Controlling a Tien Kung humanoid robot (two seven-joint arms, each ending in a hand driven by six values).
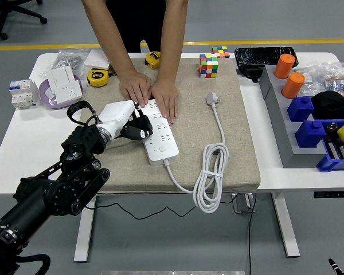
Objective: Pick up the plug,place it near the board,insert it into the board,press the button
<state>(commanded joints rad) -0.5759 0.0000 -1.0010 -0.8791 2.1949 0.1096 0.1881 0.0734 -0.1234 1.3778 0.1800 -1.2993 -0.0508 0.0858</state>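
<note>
A white power strip [161, 139] lies on the grey mat [235, 143], its switch at the near end. My left hand [131, 125] is at the strip's left edge, its black fingers shut on a small black plug [139, 131] held over the sockets; whether the pins are in is hidden. A person across the table presses both hands [155, 91] on the strip's far end. The right hand does not show.
The strip's own white plug [212, 98] and coiled cable [209, 177] lie on the mat to the right. A colour cube [207, 65] and tape measures [97, 77] stand at the back. Grey and blue bins [286, 132] fill the right side.
</note>
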